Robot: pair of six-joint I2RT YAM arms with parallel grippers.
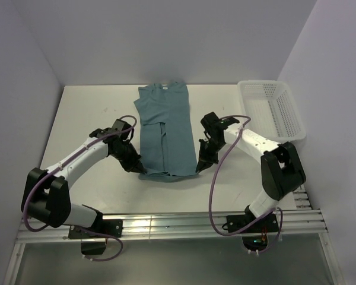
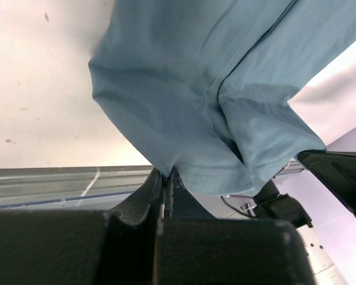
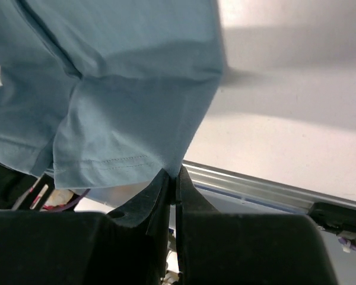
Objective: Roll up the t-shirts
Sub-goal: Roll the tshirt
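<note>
A plain dusty teal-blue t-shirt of thin soft cloth lies on the white table, folded lengthwise into a long narrow strip. Its collar end points to the far wall and its hem end lies nearest the arm bases. The left gripper sits at the near left corner of the hem, its black fingers pressed together with a pinch of the stitched edge caught between them. The right gripper grips the near right corner the same way, its fingers closed tight on the hem. Between the two grips the cloth sags in soft folds. A white mesh plastic basket stands well apart at the table's far right, against the wall.
</note>
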